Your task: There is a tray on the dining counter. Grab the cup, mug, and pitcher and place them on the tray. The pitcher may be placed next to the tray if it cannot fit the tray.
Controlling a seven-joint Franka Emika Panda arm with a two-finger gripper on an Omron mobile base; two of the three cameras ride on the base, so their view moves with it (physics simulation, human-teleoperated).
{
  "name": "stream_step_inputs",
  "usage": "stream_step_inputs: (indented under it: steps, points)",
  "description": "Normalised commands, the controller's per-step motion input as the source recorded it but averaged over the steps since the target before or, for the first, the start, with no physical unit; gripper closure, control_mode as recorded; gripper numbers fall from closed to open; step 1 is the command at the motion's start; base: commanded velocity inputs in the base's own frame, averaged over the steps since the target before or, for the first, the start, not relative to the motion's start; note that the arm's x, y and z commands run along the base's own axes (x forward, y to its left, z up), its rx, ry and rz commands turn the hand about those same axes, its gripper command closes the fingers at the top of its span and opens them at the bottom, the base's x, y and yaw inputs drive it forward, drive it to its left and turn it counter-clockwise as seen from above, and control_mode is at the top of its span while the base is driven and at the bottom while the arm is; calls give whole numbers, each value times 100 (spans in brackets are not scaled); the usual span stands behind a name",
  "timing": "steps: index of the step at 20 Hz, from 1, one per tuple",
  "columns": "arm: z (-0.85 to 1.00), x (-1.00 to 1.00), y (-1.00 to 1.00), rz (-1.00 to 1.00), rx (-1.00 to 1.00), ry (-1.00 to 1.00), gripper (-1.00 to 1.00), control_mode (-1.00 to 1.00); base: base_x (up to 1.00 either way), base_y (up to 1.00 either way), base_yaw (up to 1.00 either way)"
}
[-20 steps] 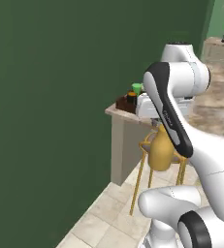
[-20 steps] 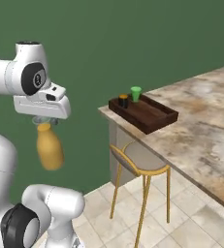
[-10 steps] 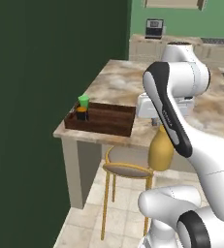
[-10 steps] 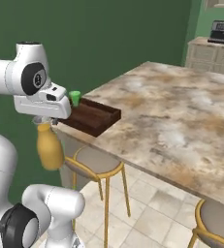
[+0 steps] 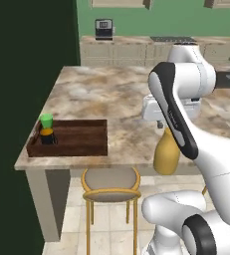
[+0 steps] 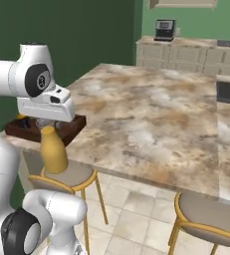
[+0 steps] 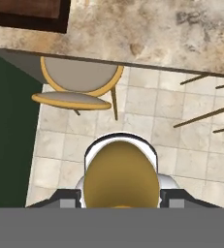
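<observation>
My gripper (image 5: 165, 127) is shut on the neck of the yellow-orange pitcher (image 5: 166, 155), which hangs upright beside the near edge of the dining counter (image 5: 116, 94), off its surface. From the right base view the pitcher (image 6: 53, 152) sits under my gripper (image 6: 47, 126), just in front of the counter edge. The dark wooden tray (image 5: 79, 139) lies at the counter's near left corner. The green cup (image 5: 46, 120) and the black mug (image 5: 47, 136) stand in its left end. In the hand view the pitcher (image 7: 121, 181) is seen from above, with a tray corner (image 7: 31, 12) at the top left.
A round stool (image 5: 110, 183) stands under the counter edge just below the tray, and another stool (image 6: 211, 219) is further right. A dark green wall (image 5: 22, 74) runs close along the left. A back counter carries a coffee machine (image 5: 103, 29). The floor is tiled (image 7: 147, 116).
The whole picture has shifted: the base has turned right, towards the counter, so the tray now lies left of the arm. The pitcher stays gripped the same way.
</observation>
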Motion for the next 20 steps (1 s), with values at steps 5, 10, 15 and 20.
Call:
stream_step_inputs:
  steps: [5, 10, 15, 20]
  points:
    - [0, 0, 0, 0, 0, 0, 100, 100, 9, 38, -33]
    - [0, 0, 0, 0, 0, 0, 100, 100, 13, 42, -32]
    - [0, 0, 0, 0, 0, 0, 100, 100, 28, 46, -30]
    - [0, 0, 0, 0, 0, 0, 100, 100, 26, 45, -29]
